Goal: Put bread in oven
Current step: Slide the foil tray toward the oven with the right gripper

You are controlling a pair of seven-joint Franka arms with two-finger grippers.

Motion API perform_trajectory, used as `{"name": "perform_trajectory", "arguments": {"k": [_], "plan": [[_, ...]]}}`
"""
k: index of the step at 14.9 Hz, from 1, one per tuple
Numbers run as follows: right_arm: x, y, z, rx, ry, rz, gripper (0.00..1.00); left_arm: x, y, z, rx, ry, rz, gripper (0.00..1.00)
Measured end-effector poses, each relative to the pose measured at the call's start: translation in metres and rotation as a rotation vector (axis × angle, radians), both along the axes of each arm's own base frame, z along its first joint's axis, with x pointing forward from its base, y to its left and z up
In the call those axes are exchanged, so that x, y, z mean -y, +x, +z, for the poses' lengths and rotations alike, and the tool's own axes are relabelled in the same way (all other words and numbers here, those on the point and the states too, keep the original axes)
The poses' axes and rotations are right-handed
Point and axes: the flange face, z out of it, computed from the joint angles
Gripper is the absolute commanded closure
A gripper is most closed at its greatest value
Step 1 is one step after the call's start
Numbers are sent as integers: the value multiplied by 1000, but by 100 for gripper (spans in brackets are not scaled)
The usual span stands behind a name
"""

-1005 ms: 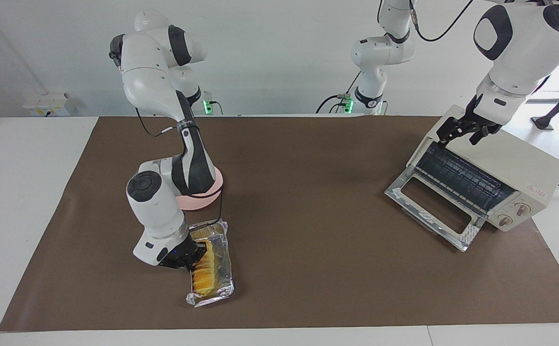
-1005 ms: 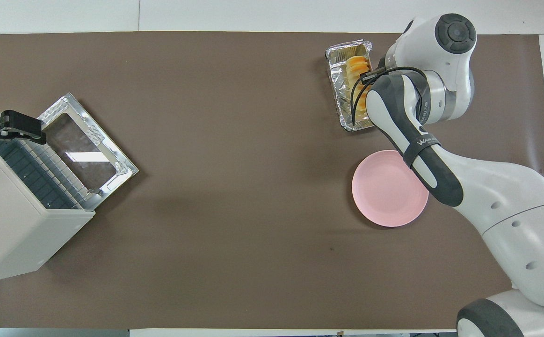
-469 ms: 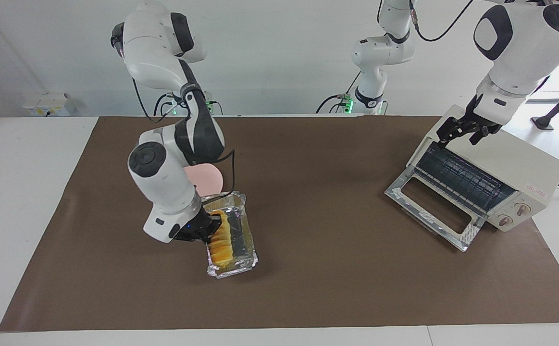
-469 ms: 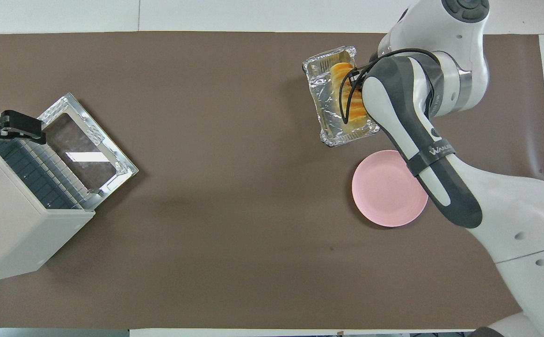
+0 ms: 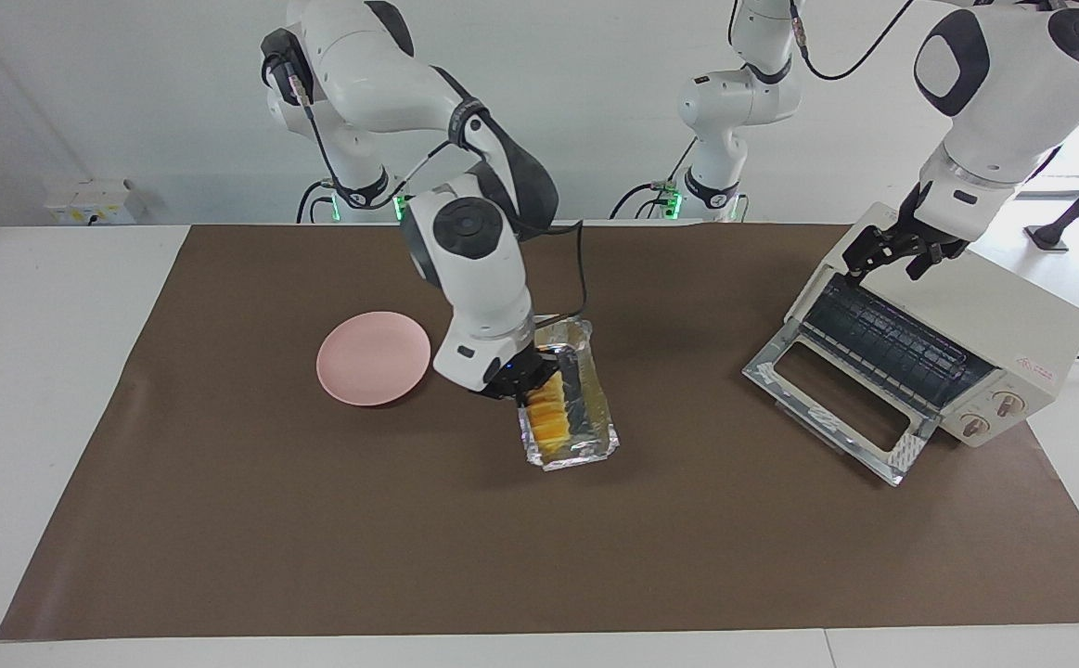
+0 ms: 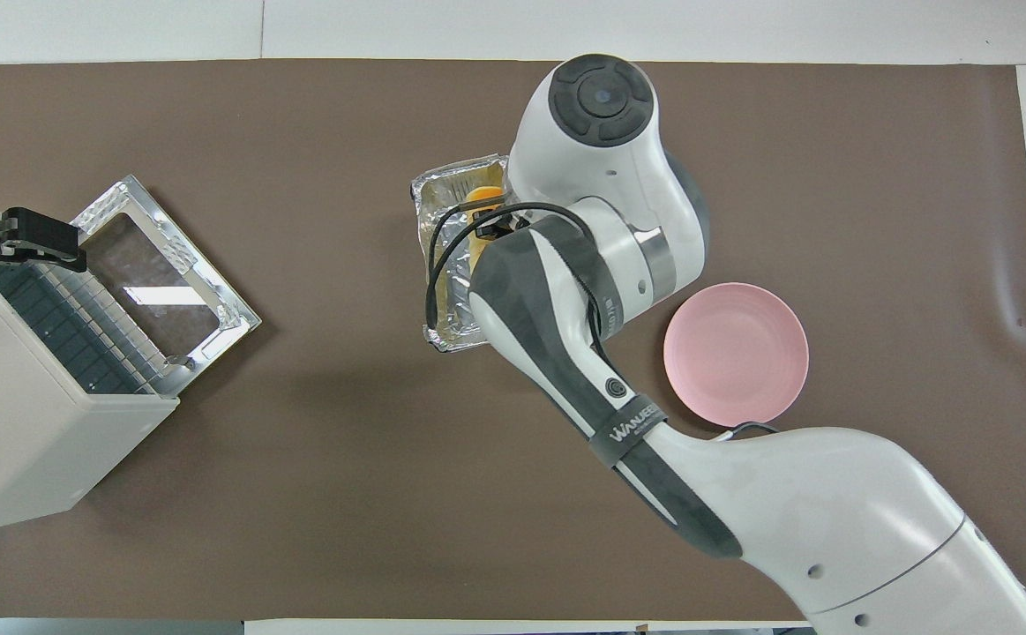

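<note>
Over the middle of the tabletop, the right tool [image 5: 520,382] hangs with its fingers pinched together on the side wall of the foil tray [image 5: 590,417]. The bread [image 5: 546,422] lies in that tray, just beside the fingers. The tray looks lifted clear of the brown mat, though that is a judgement from its shadow.

From the tray, the oven [image 5: 994,315] lies well apart, toward the left arm's end of the tabletop. Its glass door [image 5: 836,408] is dropped open and its wire rack [image 5: 882,343] is exposed. The mouth faces obliquely, toward the middle of the tabletop and away from the robots. The bread's long axis runs roughly near-to-far from the robots, so it sits skewed to the wide mouth. The carry probably calls for a turn of the wrist as well as a sideways sweep.

At the oven's top front edge, the left tool [image 5: 901,250] waits with its fingers apart; I cannot tell whether it touches the casing. It is nearer the oven, but the right arm has the load. The pink plate [image 5: 373,357] sits toward the right arm's end.
</note>
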Motion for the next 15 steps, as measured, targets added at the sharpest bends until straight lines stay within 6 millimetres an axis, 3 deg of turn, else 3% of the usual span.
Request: {"name": "perform_trajectory", "arguments": {"k": [5, 7, 10, 11, 12, 15], "plan": [[-66, -61, -56, 24, 33, -74, 100, 0, 0, 0, 0, 0, 0, 0], [-74, -74, -70, 31, 41, -80, 100, 0, 0, 0, 0, 0, 0, 0], [-70, -80, -81, 45, 48, -83, 98, 0, 0, 0, 0, 0, 0, 0], [-71, -83, -83, 44, 47, -80, 32, 0, 0, 0, 0, 0, 0, 0], [-71, -85, -83, 44, 47, -77, 0, 0, 0, 0, 0, 0, 0, 0], [-71, -88, -80, 47, 49, -76, 0, 0, 0, 0, 0, 0, 0, 0]]}}
